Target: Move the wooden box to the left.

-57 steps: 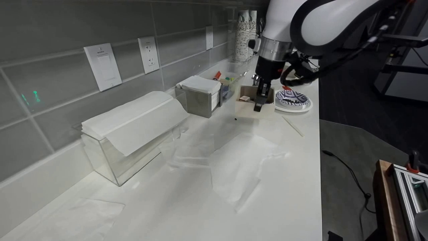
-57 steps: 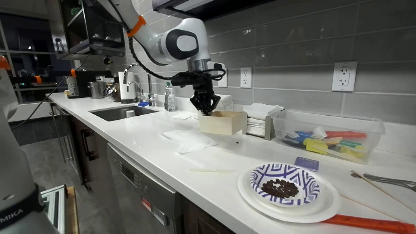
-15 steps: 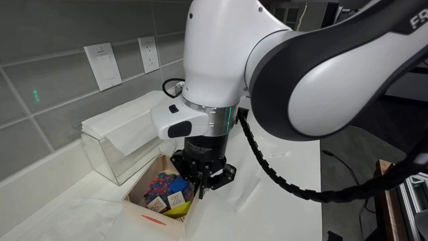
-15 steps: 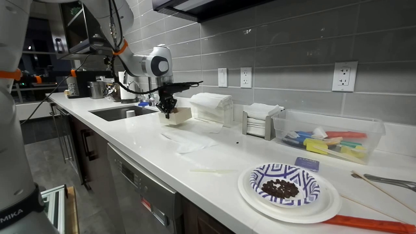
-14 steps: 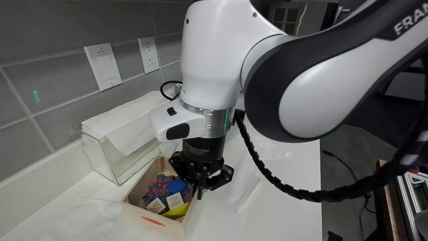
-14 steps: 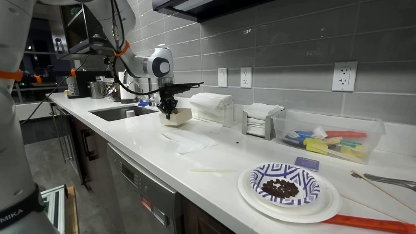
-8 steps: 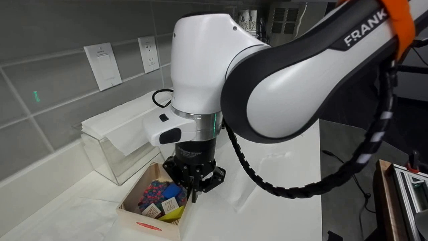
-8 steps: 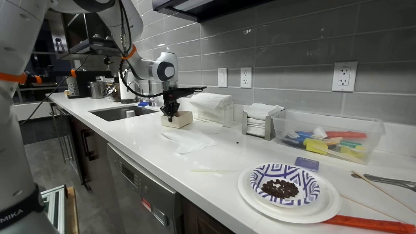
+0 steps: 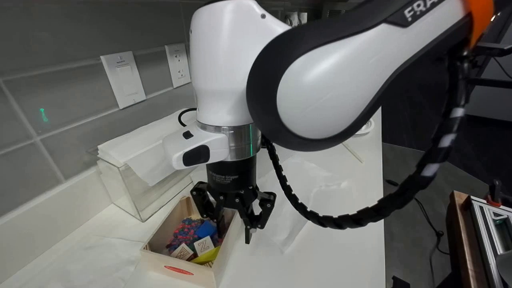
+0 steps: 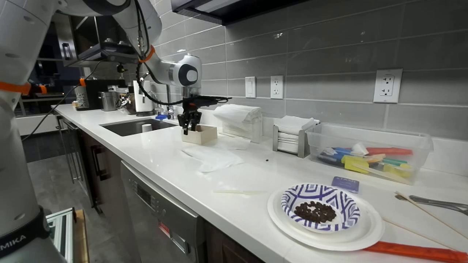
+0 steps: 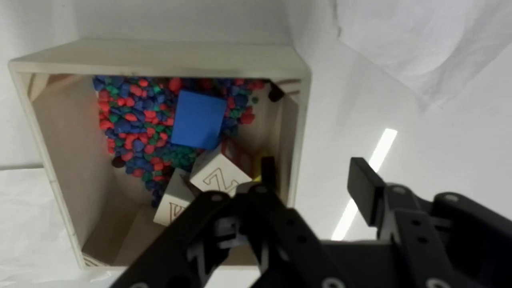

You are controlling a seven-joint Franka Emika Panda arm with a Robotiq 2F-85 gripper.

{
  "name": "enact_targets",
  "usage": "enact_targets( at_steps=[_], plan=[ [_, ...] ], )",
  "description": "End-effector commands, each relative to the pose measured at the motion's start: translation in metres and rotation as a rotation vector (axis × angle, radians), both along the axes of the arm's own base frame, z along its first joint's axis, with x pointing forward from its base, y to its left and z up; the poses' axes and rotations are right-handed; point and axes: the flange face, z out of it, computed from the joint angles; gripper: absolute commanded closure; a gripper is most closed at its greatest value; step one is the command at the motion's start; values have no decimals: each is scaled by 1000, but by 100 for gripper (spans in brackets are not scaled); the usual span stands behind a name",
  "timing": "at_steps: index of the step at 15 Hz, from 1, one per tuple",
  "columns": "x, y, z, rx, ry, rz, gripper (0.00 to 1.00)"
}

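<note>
The wooden box (image 9: 204, 274) is pale, open-topped, and sits level on the counter; it also shows in an exterior view (image 10: 205, 135) and in the wrist view (image 11: 176, 60). It holds red, blue and green pebbles (image 11: 136, 132), a blue block (image 11: 199, 120), two letter blocks (image 11: 220, 175) and something yellow. My gripper (image 9: 234, 239) is open astride one side wall, with one finger inside the box and one outside. In the wrist view (image 11: 314, 180) there are gaps between both fingers and that wall. The gripper hides a lower corner there.
A clear napkin box (image 9: 132, 192) stands by the wall beside the wooden box. Thin paper sheets (image 10: 214, 157) lie on the counter. The sink (image 10: 120, 128) is behind the box. A plate with a patterned bowl (image 10: 318, 188) and a plastic bin (image 10: 365, 137) stand farther off.
The box was carried from beside the napkin holder towards the sink. It hung tilted a second ago, then came down level on the counter. The fingers have opened and released its wall.
</note>
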Motion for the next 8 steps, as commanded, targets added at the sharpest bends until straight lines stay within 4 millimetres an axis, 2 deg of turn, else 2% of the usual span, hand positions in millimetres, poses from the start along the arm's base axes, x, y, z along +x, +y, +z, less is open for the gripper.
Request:
enact_targets(
  at_steps=[1, 3, 4, 6, 8],
  plan=[
    [-23, 3, 38, -12, 41, -103, 16],
    [-35, -3, 66, -11, 48, -240, 1],
    [-39, -8, 79, -17, 32, -296, 0],
    [-47, -32, 98, -17, 4, -405, 0],
    [-61, -66, 111, -29, -26, -510, 0]
  ],
)
